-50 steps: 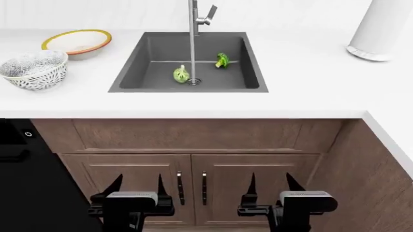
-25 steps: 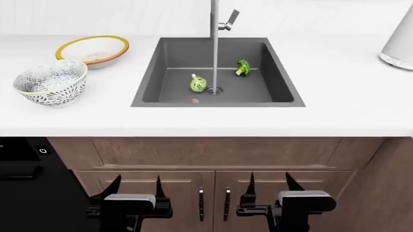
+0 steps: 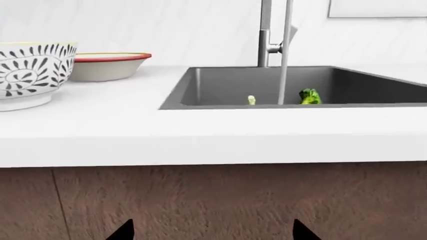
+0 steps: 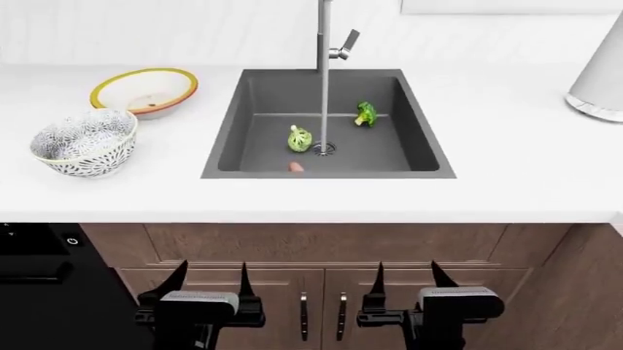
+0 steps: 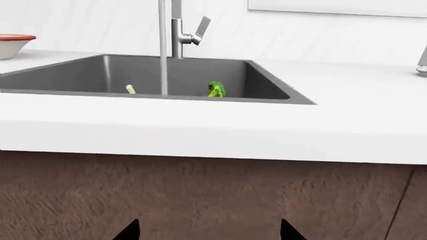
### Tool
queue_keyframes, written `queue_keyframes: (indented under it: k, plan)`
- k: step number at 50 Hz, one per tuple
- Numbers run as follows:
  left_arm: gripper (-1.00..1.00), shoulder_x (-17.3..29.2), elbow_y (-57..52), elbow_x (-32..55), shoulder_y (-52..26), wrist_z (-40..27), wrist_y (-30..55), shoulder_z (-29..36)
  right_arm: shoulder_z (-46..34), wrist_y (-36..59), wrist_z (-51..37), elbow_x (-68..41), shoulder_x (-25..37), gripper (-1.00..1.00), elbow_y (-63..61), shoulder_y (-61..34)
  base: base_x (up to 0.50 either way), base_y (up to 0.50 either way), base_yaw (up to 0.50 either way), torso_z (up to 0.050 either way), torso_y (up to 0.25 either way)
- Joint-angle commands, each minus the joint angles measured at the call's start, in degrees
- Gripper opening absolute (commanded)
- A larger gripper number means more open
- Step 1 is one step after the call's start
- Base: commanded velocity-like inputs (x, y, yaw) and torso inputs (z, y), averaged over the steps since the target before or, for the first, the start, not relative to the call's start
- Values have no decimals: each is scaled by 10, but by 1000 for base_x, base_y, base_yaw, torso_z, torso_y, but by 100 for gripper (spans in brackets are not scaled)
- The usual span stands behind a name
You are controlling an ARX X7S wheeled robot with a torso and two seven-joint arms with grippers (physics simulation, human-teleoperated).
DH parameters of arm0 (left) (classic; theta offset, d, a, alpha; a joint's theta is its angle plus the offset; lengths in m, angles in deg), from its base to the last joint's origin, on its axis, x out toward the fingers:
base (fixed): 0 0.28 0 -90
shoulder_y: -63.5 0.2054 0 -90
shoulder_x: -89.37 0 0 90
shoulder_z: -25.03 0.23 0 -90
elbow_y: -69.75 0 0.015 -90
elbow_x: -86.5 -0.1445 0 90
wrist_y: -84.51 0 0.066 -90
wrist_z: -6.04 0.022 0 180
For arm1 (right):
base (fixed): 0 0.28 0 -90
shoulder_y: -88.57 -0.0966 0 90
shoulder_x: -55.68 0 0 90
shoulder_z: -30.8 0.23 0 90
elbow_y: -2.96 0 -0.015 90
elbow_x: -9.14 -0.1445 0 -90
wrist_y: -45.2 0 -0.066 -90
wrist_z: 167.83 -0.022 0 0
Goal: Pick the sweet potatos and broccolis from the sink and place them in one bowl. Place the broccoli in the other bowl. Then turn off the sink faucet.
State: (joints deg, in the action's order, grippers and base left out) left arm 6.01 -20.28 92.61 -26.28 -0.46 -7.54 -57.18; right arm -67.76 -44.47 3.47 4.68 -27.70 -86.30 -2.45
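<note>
- The sink (image 4: 226, 131) is set into the white table (image 4: 506, 168), and a stream of water (image 4: 324, 87) falls from the faucet (image 4: 331, 36) to the drain (image 4: 324, 149).
- A dark green broccoli (image 4: 365, 114) lies on the sink floor to the right of the stream, toward the back wall.
- A paler green piece (image 4: 300, 138) lies just left of the drain; its kind is hard to tell.
- A small pinkish thing (image 4: 295, 167) shows at the front edge of the sink floor, partly hidden by the rim; too small to name.
- Two bowls stand on the table left of the sink: a patterned bowl (image 4: 84, 142) nearer the front, a yellow-rimmed bowl (image 4: 144, 91) behind it, close but apart.
- A white cylinder (image 4: 599, 80) stands at the table's right end.
- The left gripper (image 4: 207, 275) and right gripper (image 4: 408, 273) hang low in front of the cabinet doors (image 4: 322, 306), below the table edge and well apart from the sink's contents.
- The jaws of both stand apart, tips pointing up, nothing between them.
- In the left wrist view the broccoli (image 3: 309, 96) peeks over the sink's front rim, beside the stream.
- In the right wrist view the broccoli (image 5: 215, 89) shows likewise, right of the stream.
</note>
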Motion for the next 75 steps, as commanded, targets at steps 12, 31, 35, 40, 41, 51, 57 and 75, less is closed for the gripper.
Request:
queue_keyframes:
  k: [12, 31, 35, 40, 41, 51, 57, 75]
  plan:
    - [100, 11, 0, 13, 1, -9, -8, 11, -11, 3, -14, -9, 9, 100, 2, -3, 0, 0, 0, 50, 0]
    - [100, -42, -11, -37, 11, 40, 3, -62, 55, 5, 50, 45, -46, 100, -1, 5, 0, 0, 0, 8, 0]
    - [100, -38, -12, -30, 11, 35, 2, -58, 48, 6, 41, 44, -40, 100, -3, 5, 0, 0, 0, 0, 0]
    - [100, -34, -40, -6, 15, 30, 10, -61, 46, 38, 27, 43, -35, 100, -50, 10, 0, 0, 0, 0, 0]
    - [100, -34, -45, -6, 16, 29, 12, -60, 45, 43, 25, 43, -34, 100, -58, 10, 0, 0, 0, 0, 0]
    - [100, 1, -264, -2, -38, 27, 262, -23, 61, 309, 33, 27, 19, 100, -304, -61, 0, 0, 0, 0, 0]
    - [100, 10, -371, 60, -120, 39, 450, -51, 78, 492, 58, 4, 54, 100, -388, -162, 0, 0, 0, 0, 0]
    - [100, 70, -315, 110, -521, 13, 799, -66, 104, 784, 135, -65, 152, 100, -346, -523, 0, 0, 0, 0, 0]
